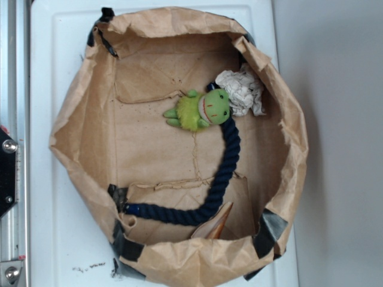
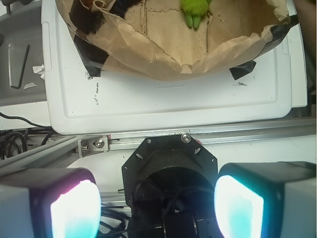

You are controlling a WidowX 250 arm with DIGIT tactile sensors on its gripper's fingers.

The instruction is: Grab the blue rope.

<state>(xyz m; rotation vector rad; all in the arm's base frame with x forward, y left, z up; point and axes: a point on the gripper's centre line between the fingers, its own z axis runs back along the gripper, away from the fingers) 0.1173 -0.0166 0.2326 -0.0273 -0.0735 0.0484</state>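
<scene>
The blue rope (image 1: 222, 173) lies in the brown paper bag (image 1: 78, 131), curving from under the green plush toy (image 1: 200, 110) down and left to a brighter blue wrapped end (image 1: 133, 210). In the wrist view my gripper (image 2: 157, 206) is open and empty, its two glowing pads wide apart, held over the robot's black base outside the bag. The wrist view shows only the bag's near rim (image 2: 173, 64), the toy's legs (image 2: 194, 12) and part of the rope at the top left. The gripper does not show in the exterior view.
A crumpled white paper (image 1: 242, 91) lies beside the toy. A tan piece (image 1: 214, 224) leans by the rope's lower bend. The bag sits on a white tray (image 2: 173, 104) with black tape at its corners. An aluminium rail (image 2: 148, 141) and black wires (image 2: 15, 139) lie near the base.
</scene>
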